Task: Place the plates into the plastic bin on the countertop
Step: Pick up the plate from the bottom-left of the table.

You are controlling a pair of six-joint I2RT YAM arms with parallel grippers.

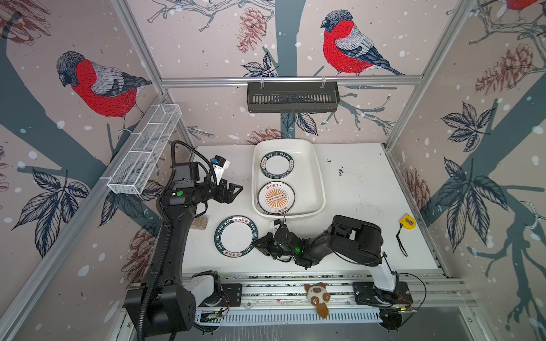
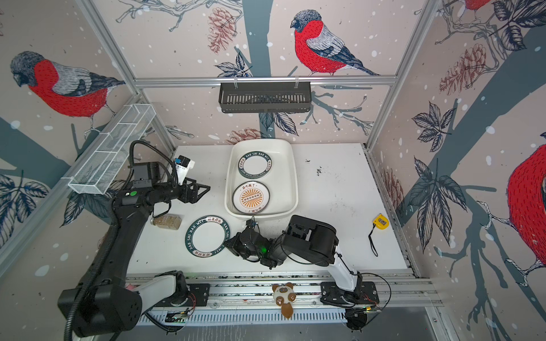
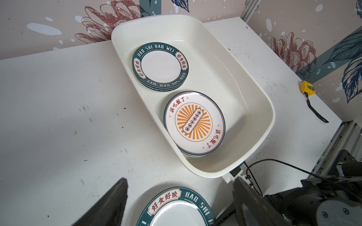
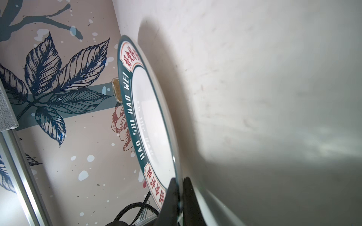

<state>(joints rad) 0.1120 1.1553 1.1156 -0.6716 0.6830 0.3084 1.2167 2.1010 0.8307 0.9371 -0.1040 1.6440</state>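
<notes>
Plate (image 1: 235, 236): you read "HAO SHI HAO WEI" on rim
Right gripper (image 4: 179, 187): low — clamped on its rim
Left gripper (image 1: 236, 192): apart, beside bin (image 1: 318, 177)

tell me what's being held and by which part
The right gripper pinches the green-rimmed plate by its rim; the left gripper holds nothing.

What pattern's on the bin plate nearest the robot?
Plate: white, orange sunburst centre, red characters, thin dark rim; best in left wrist view.

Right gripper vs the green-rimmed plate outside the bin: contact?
Touching. The right wrist view shows the right gripper shut on the rim of the green-rimmed plate, a finger on each face.
</notes>
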